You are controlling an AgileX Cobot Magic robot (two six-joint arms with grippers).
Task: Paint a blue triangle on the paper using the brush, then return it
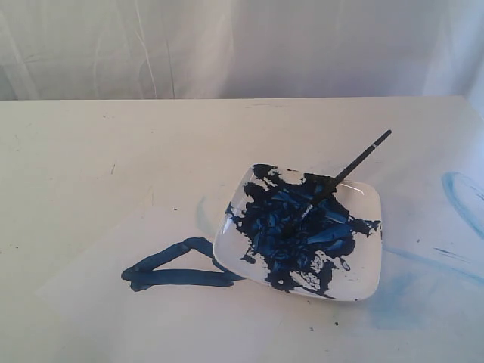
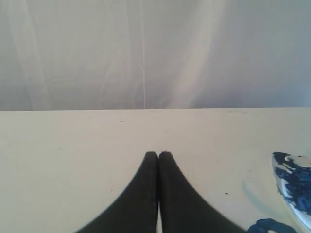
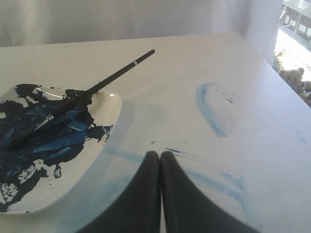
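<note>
The brush (image 1: 340,178) lies in the white dish (image 1: 363,265), its dark bristles in the blue paint and its black handle sticking out over the far rim. The blue triangle (image 1: 175,266), a thick dark outline, sits on the paper (image 1: 136,321) just left of the dish and touches its edge. In the right wrist view the brush (image 3: 99,87) rests across the dish (image 3: 111,104), beside my right gripper (image 3: 160,154), which is shut and empty over the table. My left gripper (image 2: 158,154) is shut and empty too, with the dish (image 2: 281,187) off to its side. Neither gripper shows in the exterior view.
Pale blue smears (image 1: 461,197) mark the tabletop right of the dish, and the smears (image 3: 211,109) also show in the right wrist view. A white curtain (image 1: 227,45) hangs behind the table's far edge. The table's right edge (image 3: 272,68) lies near a window.
</note>
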